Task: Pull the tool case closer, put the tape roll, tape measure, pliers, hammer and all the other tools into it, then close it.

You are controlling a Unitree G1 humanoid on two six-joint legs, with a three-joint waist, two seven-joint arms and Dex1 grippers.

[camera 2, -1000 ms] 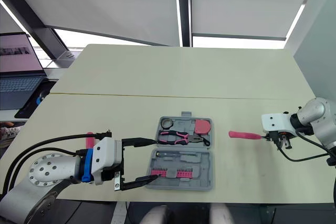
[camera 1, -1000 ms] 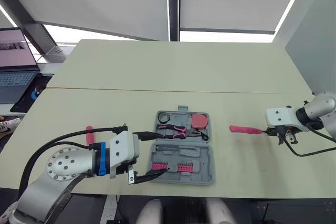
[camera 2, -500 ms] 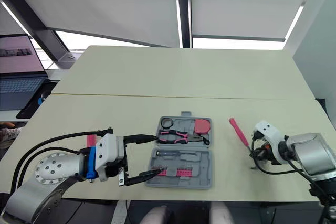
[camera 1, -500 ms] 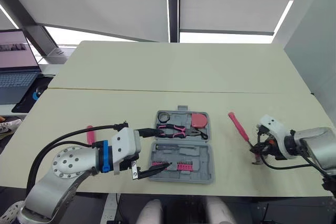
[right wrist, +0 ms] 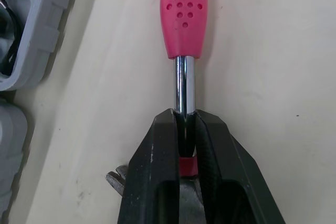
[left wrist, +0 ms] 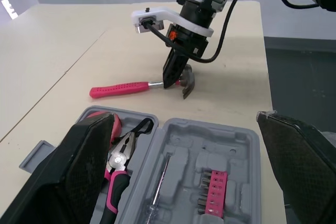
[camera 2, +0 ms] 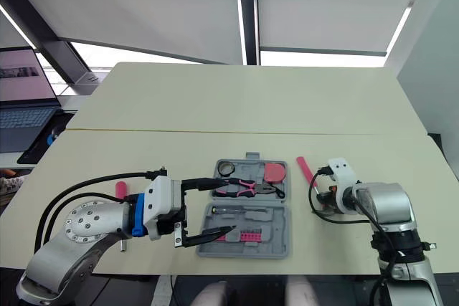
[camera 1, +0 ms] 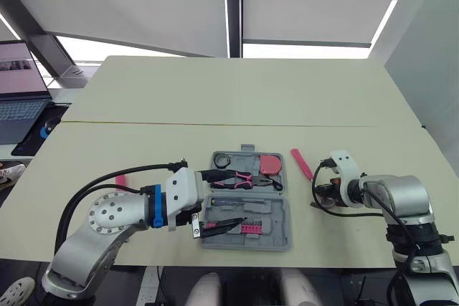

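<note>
- Head views: we see the hammer (camera 1: 301, 163) lying on the tabletop (camera 1: 215, 98) just to the right of the open tool case (camera 1: 285, 221). The right hand (camera 1: 320, 195) is closed on its metal end, the end nearest the robot.
- The hammer's long axis runs from that hand away from the robot and slightly leftward, so the pink handle ends near the case's far right corner. The case lies to the left of the right hand and apart from it. We judge the right arm the nearer 1 for the hammer.
- Same views: the left hand (camera 1: 226, 198) hovers wide open at the case's left side, 1 finger over each half, holding nothing. The pliers (camera 1: 244, 178), tape measure (camera 1: 271, 165) and tape roll (camera 1: 224, 159) sit in the far half.
- Left wrist view: the hammer lies beyond the case, apart from it, with its handle free. The left hand's 2 black fingers (left wrist: 89, 161) stand far apart with the case between them.
- Right wrist view: the right hand pinches the steel shaft just below the pink grip, and the head's claw peeps out beside it. The handle points straight ahead, in line with the hand. The grey case wall shows beside the handle, not touching it.
- We judge the coming move to be a letting go of the hammer on the table and a fresh grip on it.
</note>
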